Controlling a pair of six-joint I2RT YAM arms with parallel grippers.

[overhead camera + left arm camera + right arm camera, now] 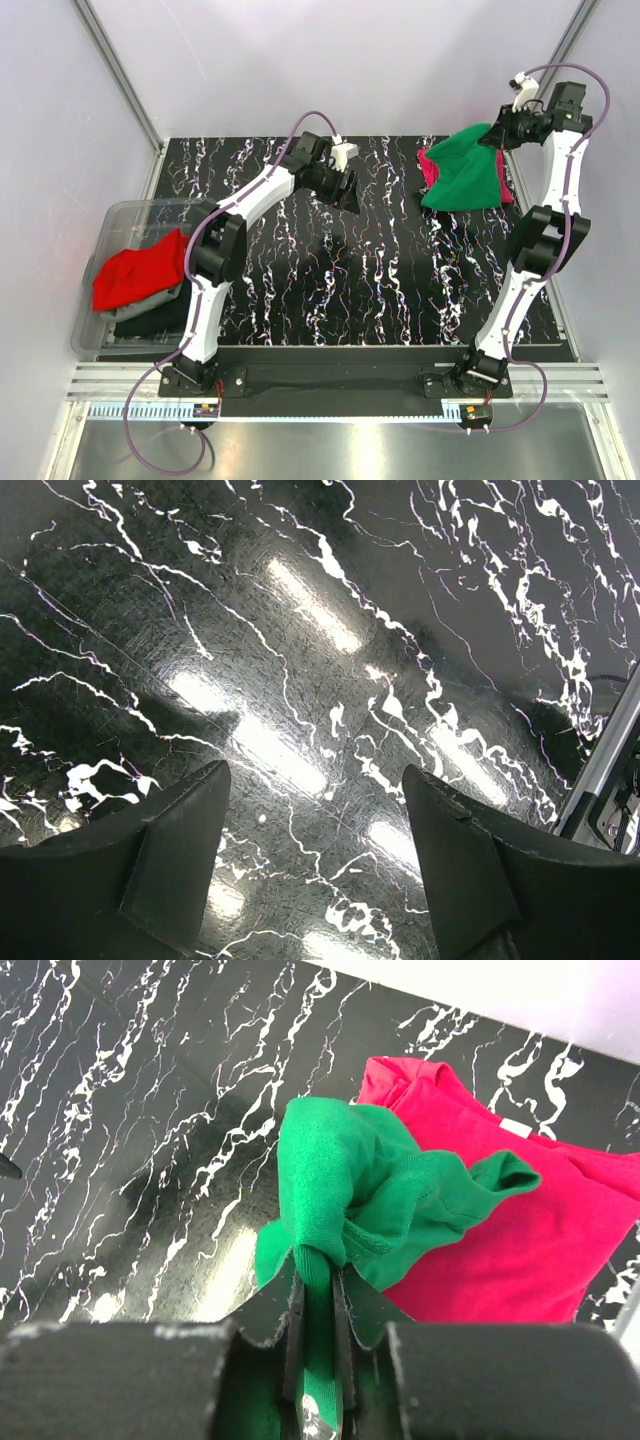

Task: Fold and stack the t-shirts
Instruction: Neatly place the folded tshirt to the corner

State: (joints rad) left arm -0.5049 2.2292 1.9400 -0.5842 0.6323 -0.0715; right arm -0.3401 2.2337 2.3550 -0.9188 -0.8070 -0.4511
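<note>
Bright green soft cloth t-shirt (pixel 462 170) (pixel 350 1180) is sitting at the far right of the black white-veined tabletop (pixel 300 290). It is bunched, with one edge being held up. The rest is draping onto the magenta-pink cloth t-shirt (pixel 428 170) (pixel 500 1250). That shirt is lying flat beneath it and showing past the green cloth on the left side in the overhead view.

The right gripper (pixel 497 135) (pixel 318 1360) is clamping a fold of the green t-shirt. In the right wrist view the two fingers are pressing close together with a thin strip of green cloth between them.

The left gripper (pixel 350 190) (pixel 315 780) is hanging over the bare middle of the tabletop, well apart from the two shirts. Its fingers are standing spread wide, with nothing between them.

The clear plastic bin (pixel 110 215) is resting at the left edge of the tabletop. The red cloth t-shirt (pixel 140 268) is lying on top inside it, crumpled. A grey cloth garment (pixel 170 293) is showing just under the red one, and a black cloth garment (pixel 150 318) is lying below both. How these lower two are folded cannot be told.
</note>
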